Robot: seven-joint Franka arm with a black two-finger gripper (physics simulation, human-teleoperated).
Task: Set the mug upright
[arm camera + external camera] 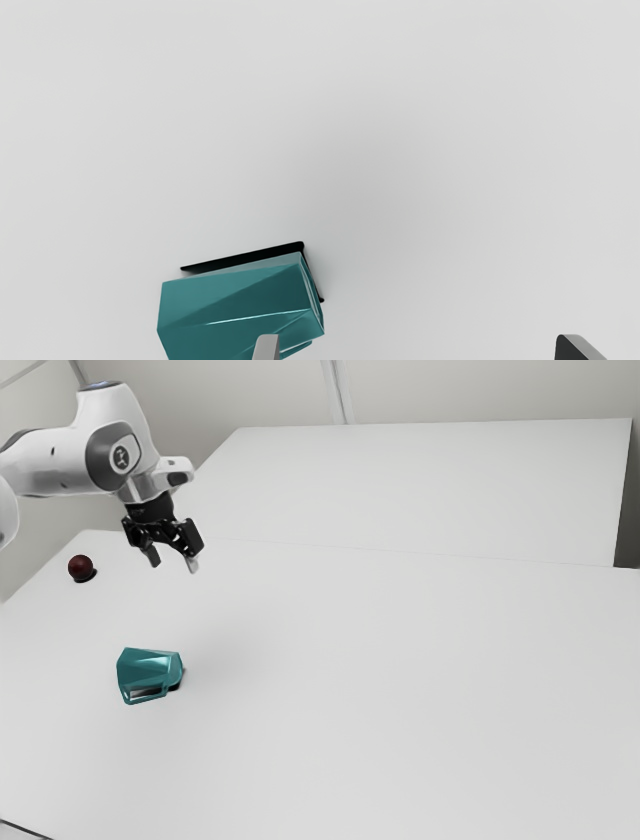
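The teal faceted mug [148, 672] lies on its side on the white table, toward the exterior view's left. My gripper [172, 563] hangs above the table, higher than the mug and apart from it. In the wrist view the mug [235, 305] lies beyond one fingertip, which covers a small part of it. The gripper [416, 345] stands open there, its two fingers wide apart with nothing held between them. Part of the mug is cut off by the picture's edge.
A dark red ball [80, 567] rests near the table's edge at the exterior view's left. The white table [400, 690] stretches toward the exterior view's right, with a pale raised panel [430, 490] behind it.
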